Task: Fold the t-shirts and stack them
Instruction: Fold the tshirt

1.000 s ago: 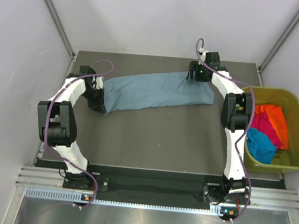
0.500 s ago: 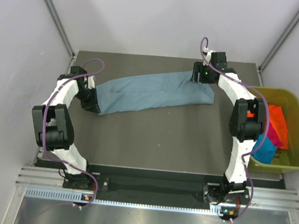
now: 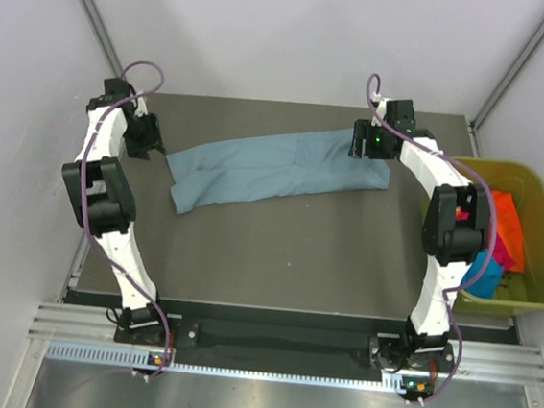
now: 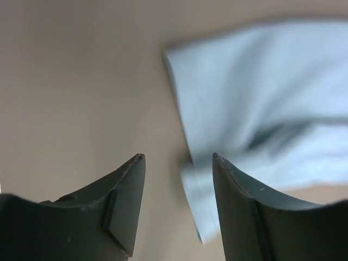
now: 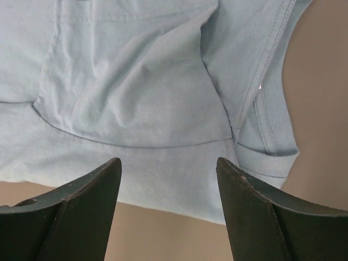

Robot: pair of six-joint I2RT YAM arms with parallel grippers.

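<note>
left arm [image 3: 100,137] stretched back-left beside the grey-blue t-shirt [image 3: 275,171], right arm [image 3: 426,162] over its other end; both jaws spread, empty.

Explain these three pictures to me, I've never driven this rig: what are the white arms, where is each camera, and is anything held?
The wide picture looks down from above and behind two robot arms, the left arm and right arm, bolted at the table's near edge; each ends in a two-finger claw. The other two pictures come from wrist cameras, so the dark shapes at the bottom are the claw itself. A grey-blue tee lies stretched across the table. The left claw is open just off its left end, holding nothing. The right claw is open above its right end, also empty. A bin on the right holds an orange tee, a magenta tee and a turquoise tee.
</note>
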